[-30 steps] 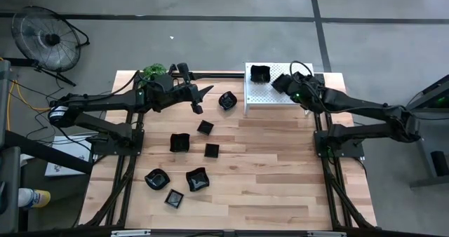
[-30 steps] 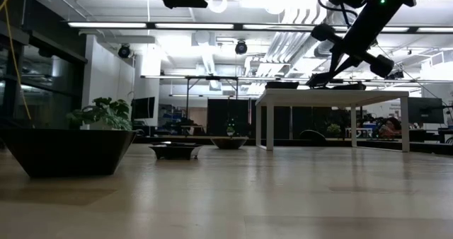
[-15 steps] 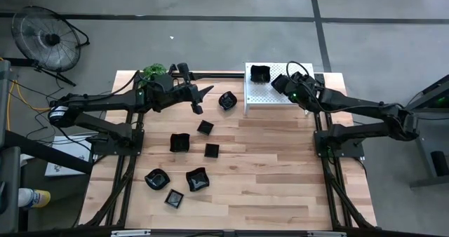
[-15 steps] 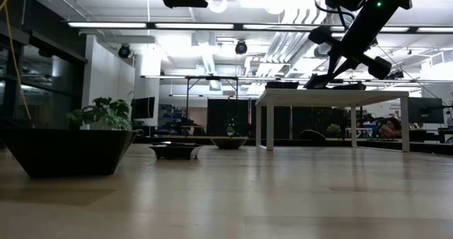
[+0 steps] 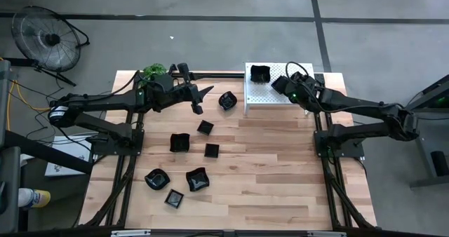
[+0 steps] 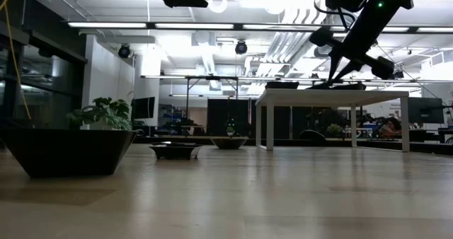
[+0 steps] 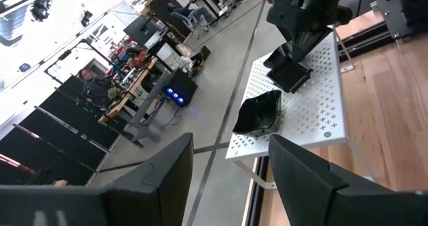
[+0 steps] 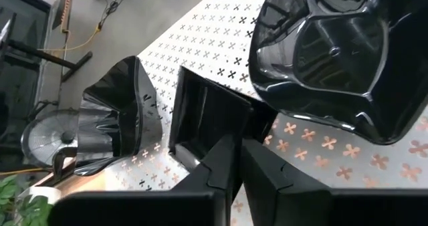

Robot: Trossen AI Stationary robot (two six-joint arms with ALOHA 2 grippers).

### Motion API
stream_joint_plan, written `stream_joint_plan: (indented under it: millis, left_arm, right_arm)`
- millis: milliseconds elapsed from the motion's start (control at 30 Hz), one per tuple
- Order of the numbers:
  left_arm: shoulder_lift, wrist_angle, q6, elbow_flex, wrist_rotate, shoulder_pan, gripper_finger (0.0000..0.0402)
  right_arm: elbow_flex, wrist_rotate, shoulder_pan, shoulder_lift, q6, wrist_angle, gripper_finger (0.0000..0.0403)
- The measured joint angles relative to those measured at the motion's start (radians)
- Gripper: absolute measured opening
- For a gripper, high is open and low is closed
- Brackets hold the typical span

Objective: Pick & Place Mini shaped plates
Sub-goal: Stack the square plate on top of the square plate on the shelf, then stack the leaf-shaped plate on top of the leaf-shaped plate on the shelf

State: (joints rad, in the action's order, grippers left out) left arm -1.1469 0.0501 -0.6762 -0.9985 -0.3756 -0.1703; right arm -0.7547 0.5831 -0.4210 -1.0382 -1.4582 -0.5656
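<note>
Several glossy black mini shaped plates lie loose on the wooden table, among them a rounded one (image 5: 227,100) and a square one (image 5: 211,151). A white perforated rack (image 5: 270,97) stands at the far right. A wavy plate (image 5: 260,73) rests on it, and the right wrist view shows another, larger plate (image 8: 321,59) there. My right gripper (image 5: 279,83) is over the rack, shut on a square plate (image 8: 207,119). My left gripper (image 5: 200,100) hangs open and level above the table's far middle, holding nothing. My right gripper pinches the square plate's near wall (image 8: 224,136) between its two fingers. The fingers slant down from the table's right side. The plate lies about level, its base on the rack's top (image 6: 340,85), beside the wavy plate (image 8: 117,119).
A small green plant (image 5: 153,70) stands at the table's far left corner. A floor fan (image 5: 49,37) stands beyond the table's left. Bare wood lies at the table's near right (image 5: 280,181). People sit at desks far off in the left wrist view (image 7: 87,79).
My right gripper has sunk a little toward the rack. The square plate hung tilted below its fingers before and now lies level on the rack's top.
</note>
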Motion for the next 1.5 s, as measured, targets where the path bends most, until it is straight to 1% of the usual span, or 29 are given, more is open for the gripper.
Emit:
stream_joint_plan:
  millis: [267, 400, 533, 667, 767, 867, 933, 1000, 1100, 1233, 1400, 1500]
  left_arm:
    - [0.000, 0.000, 0.000, 0.000, 0.000, 0.000, 0.0191]
    - [0.000, 0.000, 0.000, 0.000, 0.000, 0.000, 0.0191]
    - [0.000, 0.000, 0.000, 0.000, 0.000, 0.000, 0.0191]
    - [0.000, -0.001, 0.001, 0.000, 0.000, 0.000, 0.0191]
    - [0.000, -0.001, 0.010, 0.000, 0.001, 0.000, 0.0191]
    - [0.000, -0.012, 0.049, 0.000, 0.006, 0.000, 0.0191]
    - [0.000, -0.025, 0.078, 0.000, 0.039, -0.001, 0.0191]
    - [-0.002, -0.035, 0.107, 0.000, 0.096, -0.019, 0.0191]
    - [-0.009, -0.073, 0.218, 0.000, 0.185, -0.057, 0.0191]
    - [-0.031, -0.140, 0.365, 0.001, 0.255, -0.139, 0.0191]
    - [-0.088, -0.155, 0.488, -0.002, 0.415, -0.238, 0.0191]
    - [-0.143, -0.161, 0.554, -0.002, 0.470, -0.271, 0.0191]
  right_arm:
    - [0.000, 0.008, 0.000, 0.000, -0.002, -0.001, 0.0076]
    - [0.000, 0.004, 0.000, 0.012, 0.000, 0.009, 0.0094]
    - [0.000, 0.010, 0.000, 0.062, 0.051, 0.010, 0.0100]
    - [0.000, -0.016, 0.006, 0.133, 0.115, 0.010, 0.0100]
    - [0.000, -0.043, 0.024, 0.189, 0.175, 0.019, 0.0099]
    - [0.000, -0.050, 0.055, 0.243, 0.231, 0.048, 0.0099]
    - [-0.001, -0.049, 0.081, 0.278, 0.278, 0.079, 0.0099]
    - [-0.001, -0.039, 0.106, 0.314, 0.316, 0.112, 0.0099]
    - [-0.001, -0.022, 0.144, 0.367, 0.383, 0.176, 0.0099]
    - [-0.001, -0.025, 0.199, 0.422, 0.530, 0.300, 0.0099]
    - [-0.001, -0.035, 0.280, 0.460, 0.704, 0.431, 0.0099]
    - [-0.001, -0.025, 0.330, 0.481, 0.775, 0.463, 0.0099]
